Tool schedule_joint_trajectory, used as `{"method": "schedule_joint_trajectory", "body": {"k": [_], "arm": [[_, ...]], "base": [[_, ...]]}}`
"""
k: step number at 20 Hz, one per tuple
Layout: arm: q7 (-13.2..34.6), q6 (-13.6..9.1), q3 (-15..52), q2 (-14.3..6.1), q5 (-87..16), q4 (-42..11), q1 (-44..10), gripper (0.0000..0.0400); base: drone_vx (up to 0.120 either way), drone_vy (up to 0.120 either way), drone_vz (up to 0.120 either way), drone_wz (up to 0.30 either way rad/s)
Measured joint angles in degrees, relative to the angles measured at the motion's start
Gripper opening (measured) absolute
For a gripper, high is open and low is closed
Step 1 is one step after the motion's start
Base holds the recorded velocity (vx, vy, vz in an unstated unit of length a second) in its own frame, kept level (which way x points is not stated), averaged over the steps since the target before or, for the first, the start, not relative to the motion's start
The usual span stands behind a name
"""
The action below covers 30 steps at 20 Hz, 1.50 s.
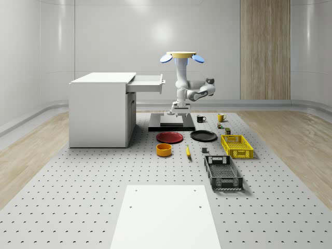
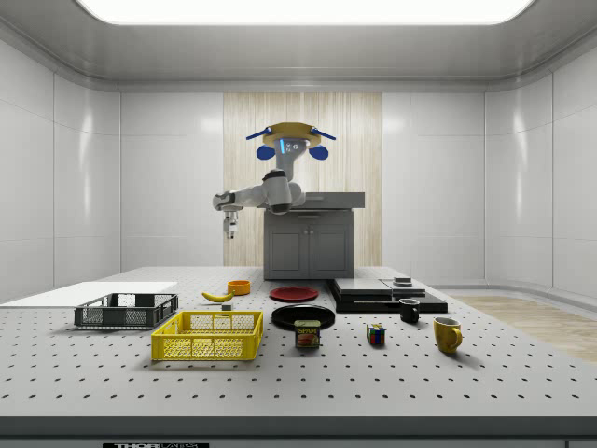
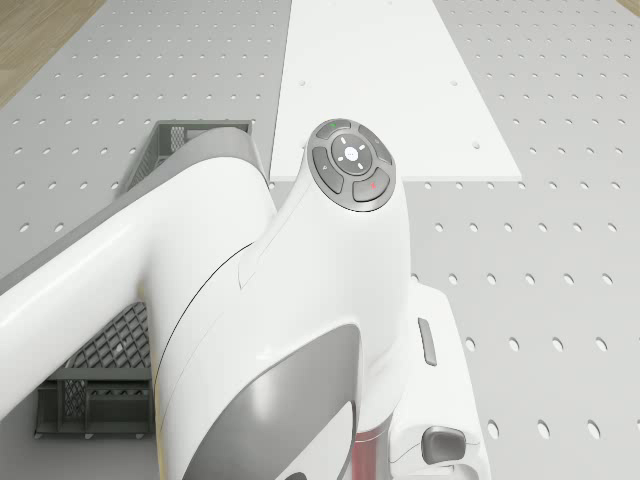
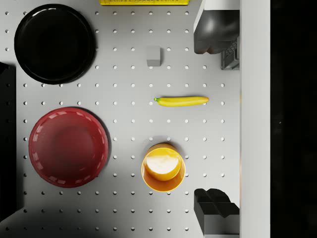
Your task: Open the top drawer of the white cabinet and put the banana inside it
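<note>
The yellow banana [image 1: 188,151] [image 2: 218,297] [image 4: 181,101] lies on the perforated table between the orange bowl [image 1: 164,150] [image 4: 163,167] and the black crate [image 1: 223,172]. The white cabinet [image 1: 101,111] [image 2: 310,245] has its top drawer [image 1: 148,82] pulled out. My drone [image 1: 181,56] [image 2: 291,140] hovers just off the open drawer's front, at the whole-scene view's right of the cabinet. The arm [image 3: 300,330] hangs below it. My gripper [image 1: 178,107] [image 2: 230,227] [image 4: 215,121] points down, high over the table, open and holding nothing. In the wrist view the banana lies far below, a little off the gap between the fingers.
A red plate [image 1: 170,137] [image 4: 68,147] and a black plate [image 1: 203,136] [image 4: 54,43] lie near the banana. A yellow crate [image 1: 236,146] [image 2: 209,336], a black slab [image 1: 171,123], two mugs [image 1: 201,119] [image 1: 221,117] and a white panel [image 1: 163,218] [image 3: 400,80] are around.
</note>
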Motion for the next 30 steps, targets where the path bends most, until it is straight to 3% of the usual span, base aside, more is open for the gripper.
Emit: {"method": "schedule_joint_trajectory", "body": {"k": [10,30], "arm": [[-0.04,0.38,-0.02,-0.41,-0.16,0.01,0.05,0.0400],[-0.08,0.87,-0.04,-0.94,-0.38,0.02,0.13,0.0400]], "base": [[0.116,0.000,-0.120,0.000],[0.000,0.052,-0.120,0.000]]}}
